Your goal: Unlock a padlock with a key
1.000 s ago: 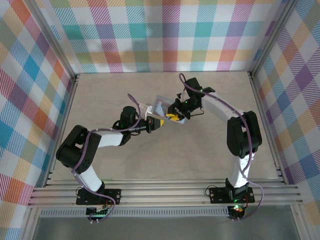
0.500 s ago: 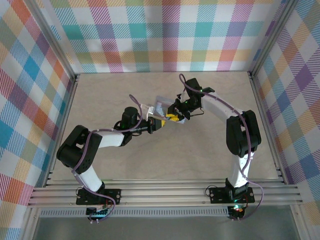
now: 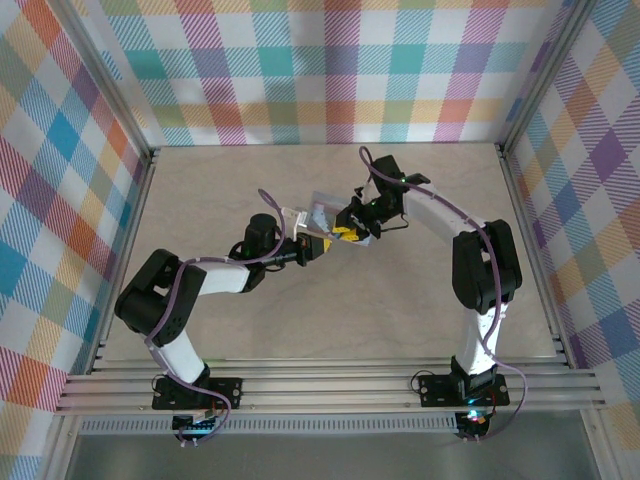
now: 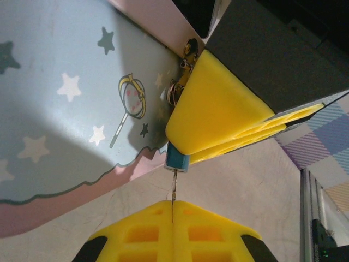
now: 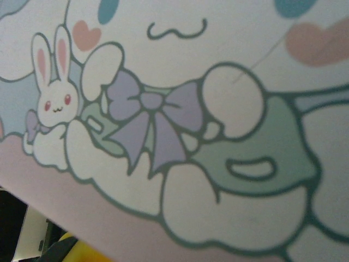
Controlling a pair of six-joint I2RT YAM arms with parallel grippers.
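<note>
- Two arms meet over the middle of the desk (image 3: 400,300), the left one reaching in from the left and the right one bending back from the far right side.
- From above, the left gripper (image 3: 320,246) and the right gripper (image 3: 349,230) sit just beside each other, both at the near edge of a pale blue tin (image 3: 322,211).
- The left wrist camera has the left gripper (image 4: 173,205) at the bottom of its picture, its yellow fingers (image 4: 142,234) pressed together with no gap between them.
- Out of the seam between them stands the key (image 4: 173,189), a thin silvery sliver pinched at its lower end.
- The key's upper end goes into the underside of the padlock (image 4: 177,161), a tiny blue block hanging just above the left gripper.
- The right gripper (image 4: 182,146) comes down from the upper right; its yellow fingers (image 4: 218,112) are nipped on the padlock, whose blue body pokes out below their tips.
- The padlock is off the desk (image 4: 234,185), just beside the tin's lower corner.
- Behind it, the tin (image 4: 65,109) shows stars and a wand on pale blue, with a pink band along its edge.
- Some brassy fittings (image 4: 184,65) sit at the tin's edge above the right fingers; whether they belong to the padlock cannot be told.
- The right wrist camera is close against the tin (image 5: 191,109), on its cartoon of a rabbit, a lilac bow and hearts.
</note>
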